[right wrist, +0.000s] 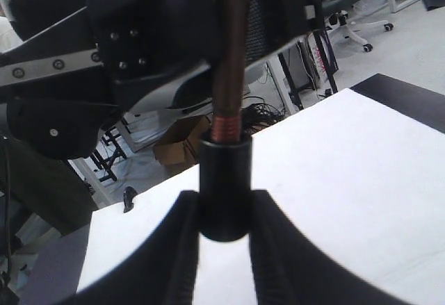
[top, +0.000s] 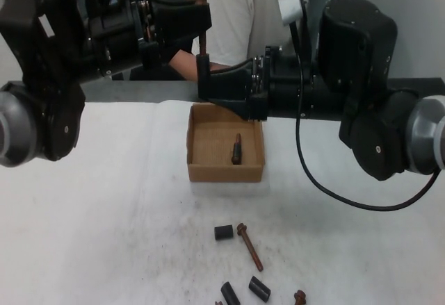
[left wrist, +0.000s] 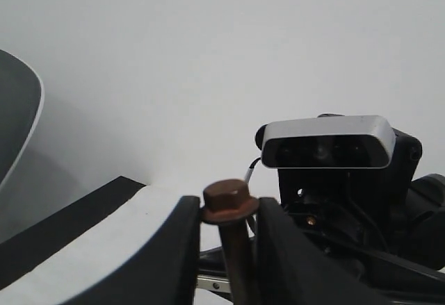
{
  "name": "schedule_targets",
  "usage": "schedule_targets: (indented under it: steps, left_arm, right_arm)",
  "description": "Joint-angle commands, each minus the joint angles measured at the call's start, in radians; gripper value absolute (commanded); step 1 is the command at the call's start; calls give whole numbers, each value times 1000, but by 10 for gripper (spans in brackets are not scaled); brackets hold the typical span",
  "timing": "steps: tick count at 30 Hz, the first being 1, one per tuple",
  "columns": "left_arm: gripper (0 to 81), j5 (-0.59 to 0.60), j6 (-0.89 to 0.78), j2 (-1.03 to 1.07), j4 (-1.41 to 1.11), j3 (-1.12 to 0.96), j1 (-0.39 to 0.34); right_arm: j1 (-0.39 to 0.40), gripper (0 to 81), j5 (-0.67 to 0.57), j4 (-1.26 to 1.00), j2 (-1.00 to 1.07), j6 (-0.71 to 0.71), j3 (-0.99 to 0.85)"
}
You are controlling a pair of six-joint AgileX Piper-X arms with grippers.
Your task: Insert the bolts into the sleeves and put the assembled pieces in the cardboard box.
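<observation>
Above the cardboard box [top: 225, 171] the two arms meet. My left gripper [left wrist: 227, 206] [top: 197, 14] is shut on a rusty bolt [left wrist: 227, 202] [top: 202, 34], held upright with its hex head on top. Below it my right gripper [right wrist: 224, 211] [top: 206, 70] is shut on a black sleeve [right wrist: 224, 183]. The bolt's shaft [right wrist: 229, 62] comes straight down and its threaded end sits in the sleeve's top opening. One assembled piece [top: 236, 150] lies inside the box.
On the white bench near the front lie a loose bolt [top: 248, 246], a second bolt [top: 300, 296] and three black sleeves [top: 223, 233] [top: 259, 288] [top: 230, 293]. A black cable [top: 327, 190] hangs from the right arm. A person in a white shirt stands behind the bench.
</observation>
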Motion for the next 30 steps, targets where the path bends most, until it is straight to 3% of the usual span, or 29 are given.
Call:
schedule_targets:
  steps: [1,14,23,30]
  left_arm:
    - [1,39,-24,-12,-11,-2,-10]
    - [5,110,-38,-12,-3,-2,-10]
    - [235,110,-38,-12,-3,-2,-10]
    - [304,136,-63,-12,12,-2,-10]
  right_arm:
    - [-3,8,10,-10,-5,4,-12]
    - [-35,8,5,-73,-5,58,-12]
    - [-63,8,-15,-122,-5,106,-12]
    - [-63,8,-15,-122,-5,106,-12]
